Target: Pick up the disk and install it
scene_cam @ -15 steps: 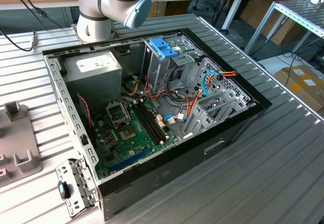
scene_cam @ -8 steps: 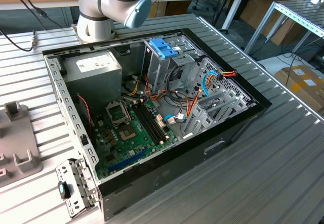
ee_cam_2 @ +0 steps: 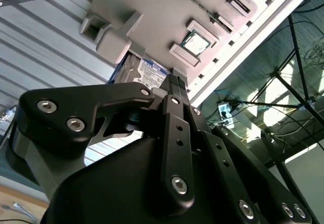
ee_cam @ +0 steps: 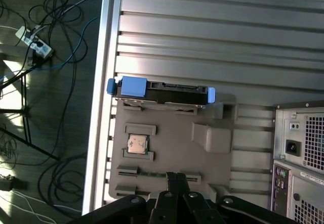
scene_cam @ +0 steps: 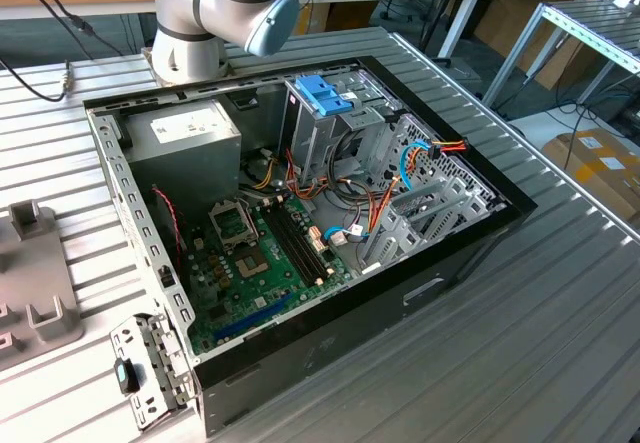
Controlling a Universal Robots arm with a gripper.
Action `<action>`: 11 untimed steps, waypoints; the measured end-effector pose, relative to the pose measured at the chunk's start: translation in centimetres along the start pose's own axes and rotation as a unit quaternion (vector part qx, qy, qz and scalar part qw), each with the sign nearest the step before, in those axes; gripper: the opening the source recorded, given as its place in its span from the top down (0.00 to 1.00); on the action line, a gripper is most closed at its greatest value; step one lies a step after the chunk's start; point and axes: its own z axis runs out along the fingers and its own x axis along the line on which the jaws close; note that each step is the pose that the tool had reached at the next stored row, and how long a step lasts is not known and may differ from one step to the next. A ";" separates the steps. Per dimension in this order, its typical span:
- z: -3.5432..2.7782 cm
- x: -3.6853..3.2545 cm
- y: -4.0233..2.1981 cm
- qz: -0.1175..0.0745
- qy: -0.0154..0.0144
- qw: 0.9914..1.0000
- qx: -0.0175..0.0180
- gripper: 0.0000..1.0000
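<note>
Gripper (ee_cam: 175, 175) near tray (ee_cam: 167, 145) (disk (ee_cam: 169, 93) inside)

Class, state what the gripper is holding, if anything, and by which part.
Nothing: the gripper is empty; the disk lies apart on the grey fixture.
</note>
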 end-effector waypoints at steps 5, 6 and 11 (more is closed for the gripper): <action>0.00 0.00 0.00 -0.004 0.000 1.000 0.000 0.89; 0.00 0.00 0.00 -0.005 0.000 1.000 0.000 0.89; 0.00 0.00 0.00 -0.010 0.000 1.000 0.000 0.89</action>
